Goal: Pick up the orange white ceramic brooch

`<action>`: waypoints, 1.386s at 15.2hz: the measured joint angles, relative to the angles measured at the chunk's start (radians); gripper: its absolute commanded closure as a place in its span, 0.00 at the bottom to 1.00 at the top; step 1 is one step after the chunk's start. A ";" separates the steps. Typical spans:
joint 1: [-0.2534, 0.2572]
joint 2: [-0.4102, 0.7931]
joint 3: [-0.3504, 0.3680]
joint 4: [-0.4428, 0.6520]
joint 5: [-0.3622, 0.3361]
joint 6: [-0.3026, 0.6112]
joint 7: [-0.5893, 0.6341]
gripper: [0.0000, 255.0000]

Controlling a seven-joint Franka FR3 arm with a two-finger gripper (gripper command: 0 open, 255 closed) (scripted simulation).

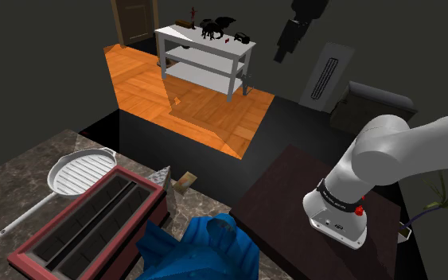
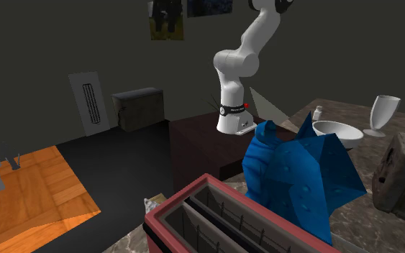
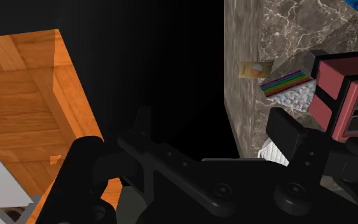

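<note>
The brooch (image 3: 255, 69) is a small tan square piece with an orange and white patch. It lies flat on the marble counter (image 3: 247, 121) near its edge, beside a rainbow-striped item (image 3: 285, 83). In the shoulder view the brooch (image 1: 186, 181) sits at the counter's far edge, past the red toaster (image 1: 87, 231). My black gripper (image 1: 287, 41) hangs high in the air, far above and away from the counter. In the wrist view the gripper (image 3: 215, 124) is open with nothing between its fingers (image 3: 289, 130), over the dark floor beside the counter.
A grey textured wedge (image 1: 162, 175) stands next to the brooch. A white grill pan (image 1: 79, 171) and a blue faceted object (image 1: 202, 246) flank the toaster. A white bowl (image 2: 337, 133), a goblet (image 2: 384, 111) and a brown block (image 2: 402, 172) stand further along. A white shelf table (image 1: 206, 56) stands on the wood floor.
</note>
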 measured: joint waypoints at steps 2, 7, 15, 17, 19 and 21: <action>-0.003 -0.005 0.008 -0.017 0.005 0.011 0.018 0.00; -0.021 -0.006 0.102 -0.142 0.062 0.119 0.199 0.00; -0.048 0.088 0.280 -0.289 0.170 0.336 0.521 0.00; -0.059 0.134 0.327 -0.311 0.194 0.399 0.601 0.00; -0.076 0.197 0.376 -0.316 0.211 0.463 0.682 0.00; -0.093 0.265 0.433 -0.320 0.226 0.531 0.772 0.00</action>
